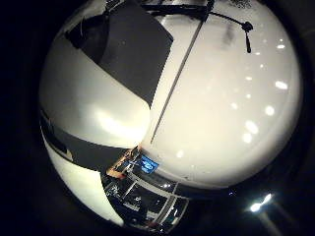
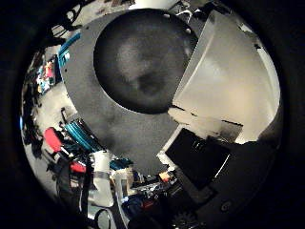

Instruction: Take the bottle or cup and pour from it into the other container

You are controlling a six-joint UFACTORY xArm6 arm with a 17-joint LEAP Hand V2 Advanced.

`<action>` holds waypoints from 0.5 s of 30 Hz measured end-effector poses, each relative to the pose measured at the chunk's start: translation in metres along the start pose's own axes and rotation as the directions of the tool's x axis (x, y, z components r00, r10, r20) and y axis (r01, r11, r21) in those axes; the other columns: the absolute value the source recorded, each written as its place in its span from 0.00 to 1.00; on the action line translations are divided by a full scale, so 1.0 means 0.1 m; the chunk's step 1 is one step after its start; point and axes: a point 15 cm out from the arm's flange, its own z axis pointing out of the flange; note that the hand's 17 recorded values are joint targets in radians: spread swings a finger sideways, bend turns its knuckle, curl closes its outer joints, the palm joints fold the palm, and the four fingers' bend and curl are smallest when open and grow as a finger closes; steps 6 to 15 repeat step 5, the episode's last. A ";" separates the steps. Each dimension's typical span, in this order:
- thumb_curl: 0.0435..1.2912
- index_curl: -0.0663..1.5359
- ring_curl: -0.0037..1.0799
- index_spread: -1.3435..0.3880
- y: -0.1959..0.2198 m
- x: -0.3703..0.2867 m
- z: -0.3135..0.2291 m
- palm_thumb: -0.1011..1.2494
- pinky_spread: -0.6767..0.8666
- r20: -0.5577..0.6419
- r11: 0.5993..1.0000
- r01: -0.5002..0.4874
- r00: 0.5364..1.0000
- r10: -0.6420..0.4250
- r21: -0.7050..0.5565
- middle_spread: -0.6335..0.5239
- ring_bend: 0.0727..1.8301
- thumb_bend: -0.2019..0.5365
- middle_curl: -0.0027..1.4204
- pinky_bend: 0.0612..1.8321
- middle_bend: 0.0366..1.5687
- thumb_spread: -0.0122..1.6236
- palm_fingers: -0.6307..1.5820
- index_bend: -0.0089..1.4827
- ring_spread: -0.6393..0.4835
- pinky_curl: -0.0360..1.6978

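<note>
**Little finger side palm view.** A broad white and black part of the hand [image 1: 93, 103] fills one side of the picture, very close to the camera. Beyond it spreads a glossy white surface [image 1: 226, 98] dotted with bright reflections of lamps, and a thin dark seam [image 1: 177, 78] runs straight across it. Whether this surface is a table top cannot be told. Past its curved edge lies a strip of cluttered room with a small blue screen [image 1: 149, 164]. Whatever is written on the screen is too small to read. Neither of the task's containers shows in this view.

**Thumb side palm view.** A grey container [image 2: 128, 129] takes up the middle of the picture, so it lies close to the palm. Its wide round mouth [image 2: 140, 62] faces the camera, and the inside is dark and mottled, so its contents cannot be made out. Whether it is the cup or the bottle cannot be told, and no label shows on its grey wall. White and black parts of the hand lie just beside it and cover its far edge. Contact between them is hidden. Whether the hand is open or closed round the container cannot be told from either view. Behind the container are room clutter, a red object [image 2: 52, 138] and a teal object [image 2: 83, 133], both cut off and hard to identify.
</note>
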 end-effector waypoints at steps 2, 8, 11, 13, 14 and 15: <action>0.57 0.75 0.67 0.40 0.00 0.01 0.00 0.77 0.07 0.002 1.000 -0.003 1.000 0.003 0.002 0.20 0.56 0.23 0.71 0.53 0.46 0.26 0.69 0.13 0.26 0.42; 0.57 0.75 0.67 0.39 0.00 -0.01 0.01 0.77 0.07 0.019 1.000 -0.007 1.000 0.007 0.008 0.20 0.56 0.23 0.71 0.53 0.46 0.26 0.69 0.13 0.26 0.42; 0.57 0.75 0.67 0.39 0.00 -0.01 0.01 0.77 0.07 0.019 1.000 -0.007 1.000 0.007 0.008 0.20 0.56 0.23 0.71 0.53 0.46 0.26 0.69 0.13 0.26 0.42; 0.57 0.75 0.67 0.39 0.00 -0.01 0.01 0.77 0.07 0.019 1.000 -0.007 1.000 0.007 0.008 0.20 0.56 0.23 0.71 0.53 0.46 0.26 0.69 0.13 0.26 0.42; 0.57 0.75 0.67 0.39 0.00 -0.01 0.01 0.77 0.07 0.019 1.000 -0.007 1.000 0.007 0.008 0.20 0.56 0.23 0.71 0.53 0.46 0.26 0.69 0.13 0.26 0.42; 0.57 0.75 0.67 0.39 0.00 -0.01 0.01 0.77 0.07 0.019 1.000 -0.007 1.000 0.007 0.008 0.20 0.56 0.23 0.71 0.53 0.46 0.26 0.69 0.13 0.26 0.42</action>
